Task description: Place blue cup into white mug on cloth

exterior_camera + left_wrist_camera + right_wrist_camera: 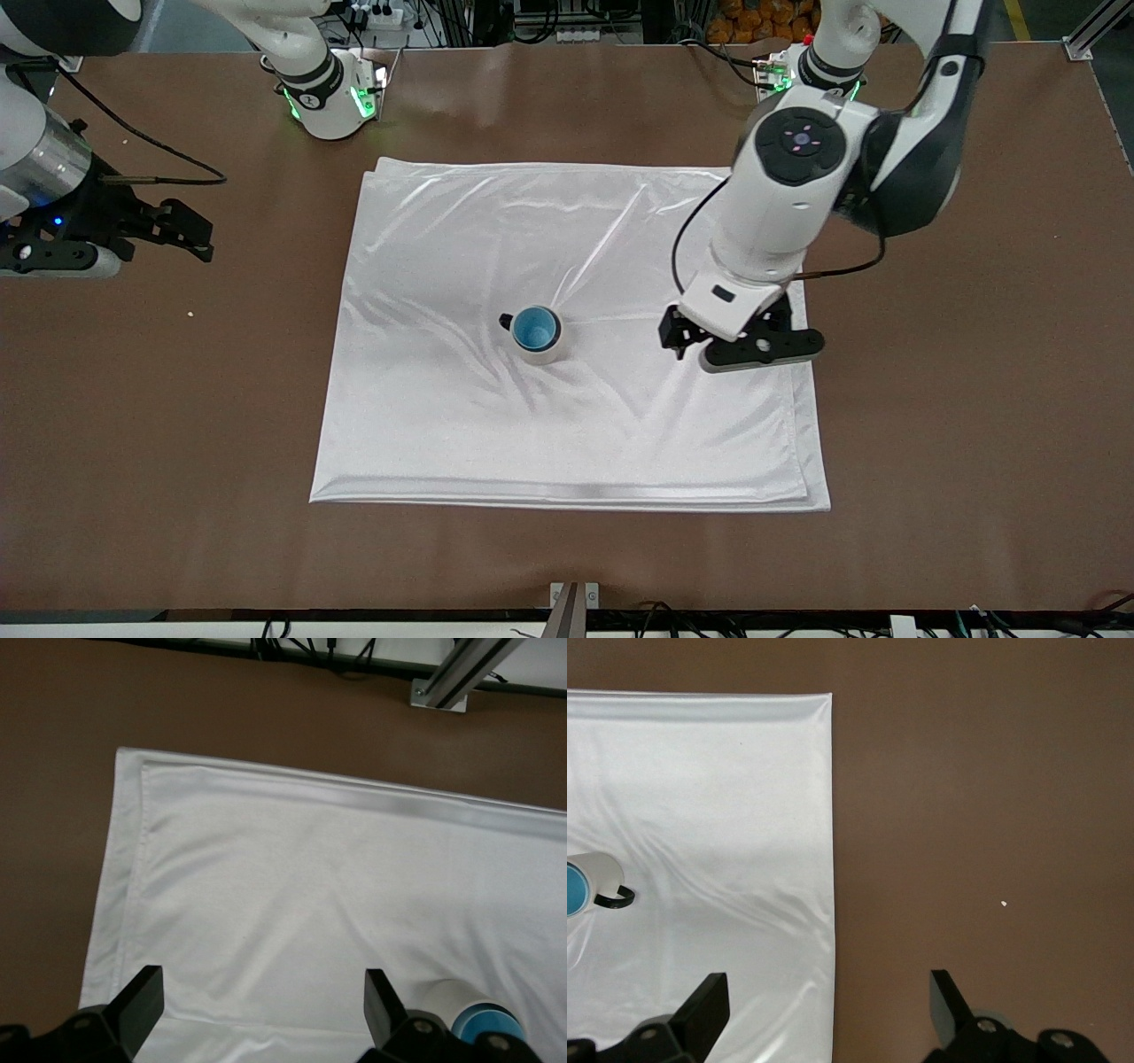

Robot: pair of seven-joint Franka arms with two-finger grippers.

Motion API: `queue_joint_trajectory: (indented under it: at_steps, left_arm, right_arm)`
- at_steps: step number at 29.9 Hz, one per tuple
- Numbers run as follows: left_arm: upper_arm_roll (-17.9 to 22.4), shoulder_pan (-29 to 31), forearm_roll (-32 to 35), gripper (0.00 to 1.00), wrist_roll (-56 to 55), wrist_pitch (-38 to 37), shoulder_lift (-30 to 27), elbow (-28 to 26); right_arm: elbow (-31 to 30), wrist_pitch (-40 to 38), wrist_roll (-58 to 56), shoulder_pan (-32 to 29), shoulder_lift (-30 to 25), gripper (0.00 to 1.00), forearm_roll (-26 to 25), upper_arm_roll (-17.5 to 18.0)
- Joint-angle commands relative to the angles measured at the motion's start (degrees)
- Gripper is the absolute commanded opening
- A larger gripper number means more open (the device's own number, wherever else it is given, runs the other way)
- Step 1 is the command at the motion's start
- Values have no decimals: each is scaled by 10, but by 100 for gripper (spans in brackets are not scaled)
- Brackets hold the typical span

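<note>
The white mug [542,352] stands upright near the middle of the cloth [567,425], its dark handle toward the right arm's end. The blue cup [535,329] sits inside it, blue inside showing. My left gripper [709,341] is open and empty, over the cloth beside the mug, toward the left arm's end. In the left wrist view, the mug [447,995] with the cup [485,1028] is beside one finger, outside the gripper [263,992]. My right gripper [199,237] is open and empty, over bare table at the right arm's end. Its wrist view shows the gripper [828,992], cloth edge [709,797] and mug [598,870].
The brown table [957,399] surrounds the cloth. A small white crumb [190,314] lies near the right gripper. A metal bracket [573,595] sits at the table edge nearest the front camera. Both arm bases stand along the edge farthest from it.
</note>
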Motion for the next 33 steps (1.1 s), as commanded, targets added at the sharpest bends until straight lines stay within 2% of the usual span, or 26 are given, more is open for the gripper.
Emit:
queue_joint_trajectory:
  at_steps: [1,9,15,22,33]
  left_arm:
    - [-1,32,-9,100,29,-32,-40,-16]
    - [-1,75,-9,100,64,-76,-57,-19]
    - [-3,105,-10,100,75,-95,-64,-20]
    - [-3,142,-11,100,144,-113,-74,-23]
    - [-2,179,-18,100,161,-148,-75,-25]
  right_arm:
    - [-15,5,5,-2,-17,100,12,2]
    - [-15,5,5,27,-17,100,11,-31]
    - [-15,5,5,26,-17,100,11,-31]
    - [-15,9,5,24,-15,100,12,-31]
    - [-15,10,5,23,-15,100,11,-31]
